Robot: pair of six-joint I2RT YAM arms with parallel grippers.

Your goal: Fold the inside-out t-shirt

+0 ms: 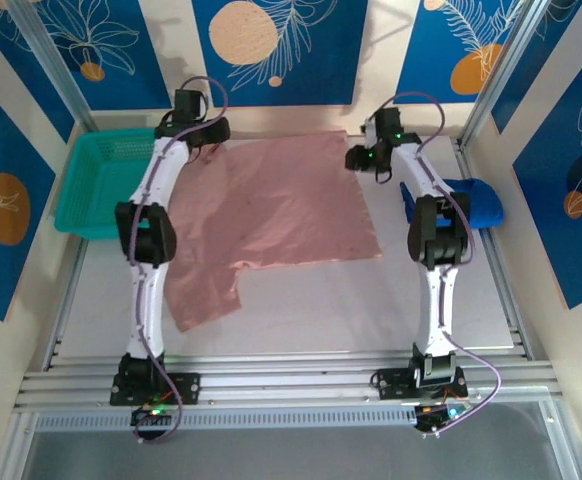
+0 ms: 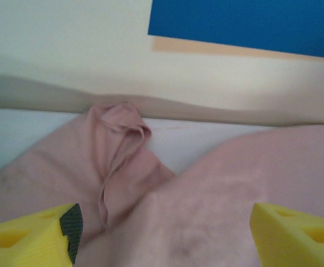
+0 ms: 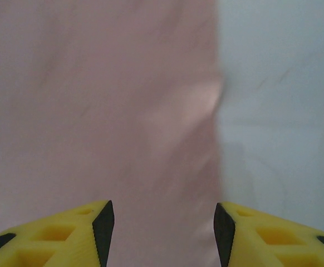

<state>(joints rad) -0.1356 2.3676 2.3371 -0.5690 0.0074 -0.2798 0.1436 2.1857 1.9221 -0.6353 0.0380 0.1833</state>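
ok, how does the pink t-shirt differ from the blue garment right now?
The pink t-shirt lies spread mostly flat across the table; the blue garment sits bunched at the right edge. The pink t-shirt covers far more of the surface than the blue garment. Both are plain cloth.

Bright, even light; soft faint shadows; top view sharp; both wrist views blurred, right worse
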